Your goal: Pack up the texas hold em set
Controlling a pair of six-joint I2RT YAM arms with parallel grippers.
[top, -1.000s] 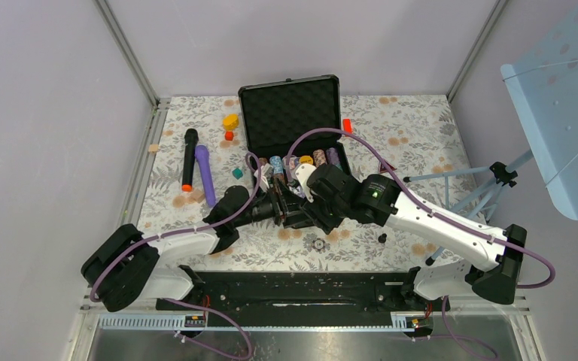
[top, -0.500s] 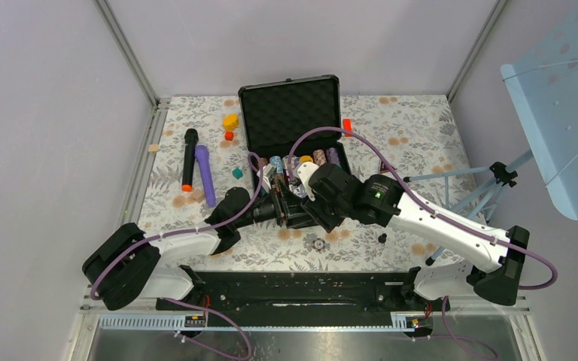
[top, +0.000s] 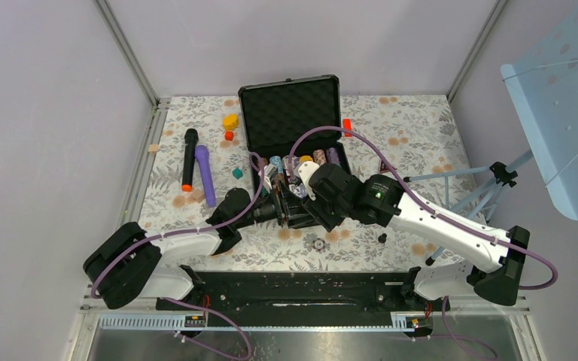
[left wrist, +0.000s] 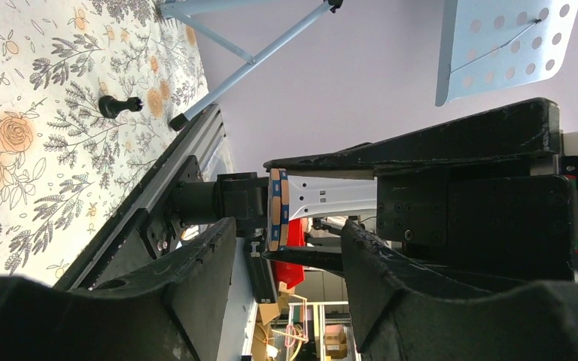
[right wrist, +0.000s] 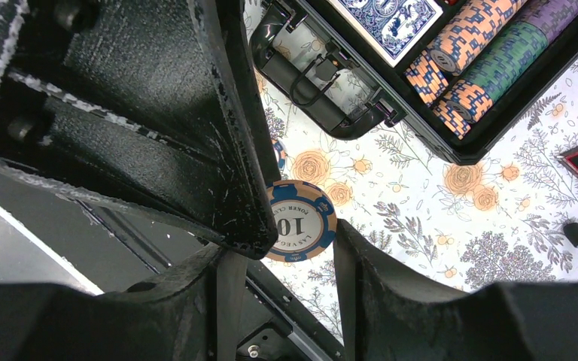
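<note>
Case point(top: 290, 113) back-centre on table point(top: 421, 128); chip point(right wrist: 301, 220) in right claw point(right wrist: 282, 252) before case; blocks point(top: 230, 120) left of case.

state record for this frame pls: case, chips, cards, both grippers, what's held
case: black case, open, lid toward the far side
chip rows: chip rows seated in the case
card deck: card deck in the case, beside the chip rows
right gripper: right gripper shut on a blue-and-tan poker chip, pinched by its rim
left gripper: left gripper open, one finger on either side of the chip's faces, gaps visible
location: both grippers meet in front of the case, above the floral table
</note>
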